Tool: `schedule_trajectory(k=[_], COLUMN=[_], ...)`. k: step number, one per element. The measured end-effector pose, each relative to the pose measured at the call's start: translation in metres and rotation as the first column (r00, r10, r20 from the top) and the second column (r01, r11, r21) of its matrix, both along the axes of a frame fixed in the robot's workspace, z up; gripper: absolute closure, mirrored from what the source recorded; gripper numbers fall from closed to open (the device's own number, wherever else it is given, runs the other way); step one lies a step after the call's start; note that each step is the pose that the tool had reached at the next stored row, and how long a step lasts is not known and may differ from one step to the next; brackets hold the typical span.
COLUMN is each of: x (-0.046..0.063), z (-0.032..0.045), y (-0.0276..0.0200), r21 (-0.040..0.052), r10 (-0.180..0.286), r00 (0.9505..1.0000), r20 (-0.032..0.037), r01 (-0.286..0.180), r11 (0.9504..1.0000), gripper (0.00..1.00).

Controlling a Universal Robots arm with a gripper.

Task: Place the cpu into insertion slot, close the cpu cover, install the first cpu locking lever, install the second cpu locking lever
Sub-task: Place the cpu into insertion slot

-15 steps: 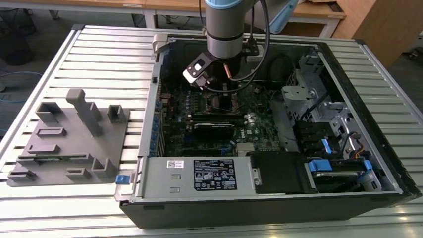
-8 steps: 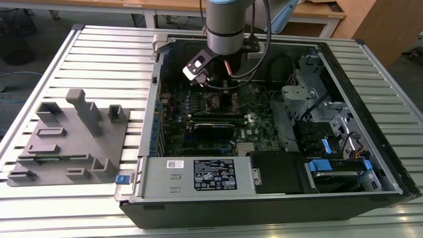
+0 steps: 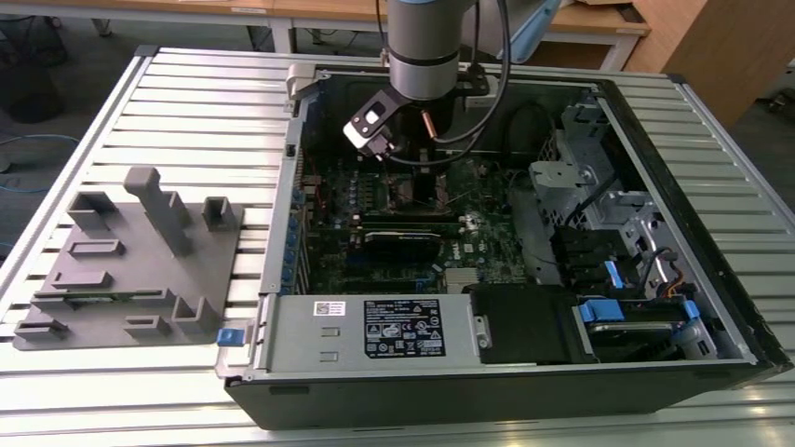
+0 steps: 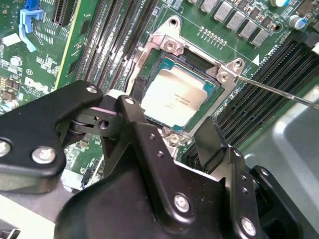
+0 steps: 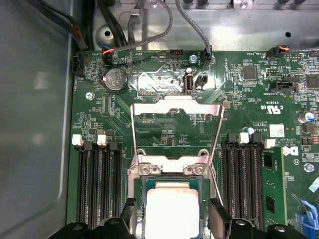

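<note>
Inside an open computer case (image 3: 695,307) lying on a slatted metal surface (image 3: 162,102), the exterior view showed the robot arm reaching down so that its tool (image 3: 408,168) hung just above the upper part of the green motherboard (image 3: 372,251). A grey fixture block (image 3: 137,261) sat on the surface, well apart, toward the exterior view's left. In the second wrist view, the cpu (image 4: 177,97) lay flat and square within the insertion slot (image 4: 194,62), so the first step looked done. The tool (image 4: 172,122) was spread, its two black fingers (image 4: 134,117) standing to either side of the cpu and pinching nothing. A thin metal rod (image 4: 279,93), likely one locking lever, stuck out free from a corner of the socket. In the first wrist view, the cpu (image 5: 172,209) again sat between the spread fingers (image 5: 218,219) of the tool (image 5: 172,215), just beneath it. The cpu cover (image 5: 179,98) appeared swung back beyond the slot, bare board showing through its cut-out, so closing it and fastening both levers seemed not yet done. Long black memory slots (image 5: 99,184) flanked the socket.
</note>
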State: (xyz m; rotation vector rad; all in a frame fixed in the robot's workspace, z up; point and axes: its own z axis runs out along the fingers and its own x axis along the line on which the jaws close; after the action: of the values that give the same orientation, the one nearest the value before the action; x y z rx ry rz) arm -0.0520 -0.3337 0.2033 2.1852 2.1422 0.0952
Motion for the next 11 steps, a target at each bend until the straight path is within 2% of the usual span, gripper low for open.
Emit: schedule_trajectory(k=[5, 8, 9, 11], x=[0.0, 0.0, 0.0, 0.0], z=[0.0003, 0.0004, 0.0005, 0.0006], y=[0.0, 0.0, 0.0, 0.0], r21=[-0.0001, -0.0001, -0.0001, -0.0001], r10=[0.0, 0.0, 0.0, 0.0], r00=[1.0, 1.0, 1.0, 1.0], r20=[-0.0001, -0.0001, 0.0, -0.0001], r01=[0.0, 0.0, 0.0, 0.0], r11=[1.0, 1.0, 1.0, 1.0], gripper=[0.34, 0.53, 0.53, 0.64])
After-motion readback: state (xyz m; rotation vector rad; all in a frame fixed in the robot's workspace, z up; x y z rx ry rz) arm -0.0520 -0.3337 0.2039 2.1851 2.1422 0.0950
